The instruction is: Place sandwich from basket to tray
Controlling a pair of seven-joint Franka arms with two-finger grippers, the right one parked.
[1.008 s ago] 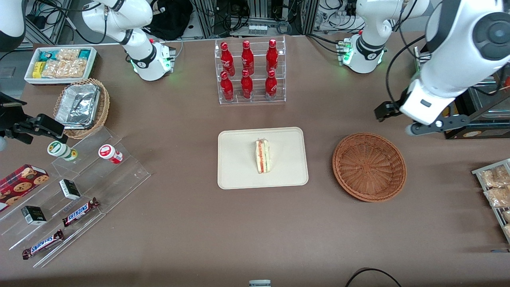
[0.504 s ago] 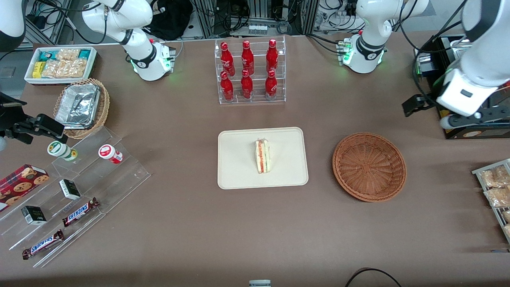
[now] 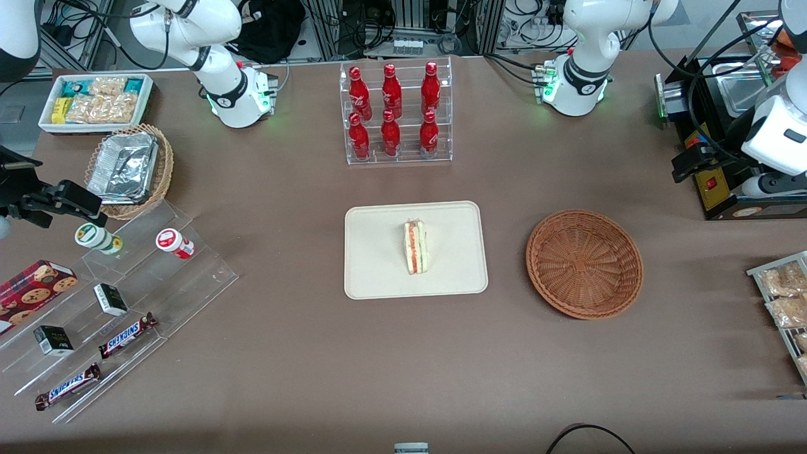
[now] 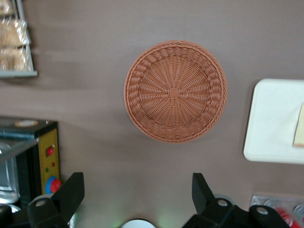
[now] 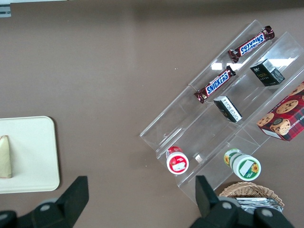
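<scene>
The sandwich [image 3: 416,247] lies on its side near the middle of the cream tray [image 3: 378,271], its red and green filling facing up. The reddish-brown basket [image 3: 584,263] stands beside the tray, toward the working arm's end, with nothing in it. My gripper [image 3: 766,186] hangs high over the table edge, farther from the front camera than the basket and next to a black appliance. In the left wrist view the gripper [image 4: 137,183] is open and holds nothing, with the basket [image 4: 175,91], the tray's corner [image 4: 273,123] and a sliver of the sandwich [image 4: 299,133] below it.
A black appliance [image 3: 719,189] sits right by the gripper. A rack of snack packets [image 3: 782,302] lies at the working arm's end. A clear rack of red bottles [image 3: 395,113] stands farther back than the tray. Stepped acrylic shelves [image 3: 126,302] and a foil-filled basket [image 3: 129,167] lie toward the parked arm's end.
My arm has swung away from above the basket toward the working arm's end of the table. Sandwich, tray and basket have not moved.
</scene>
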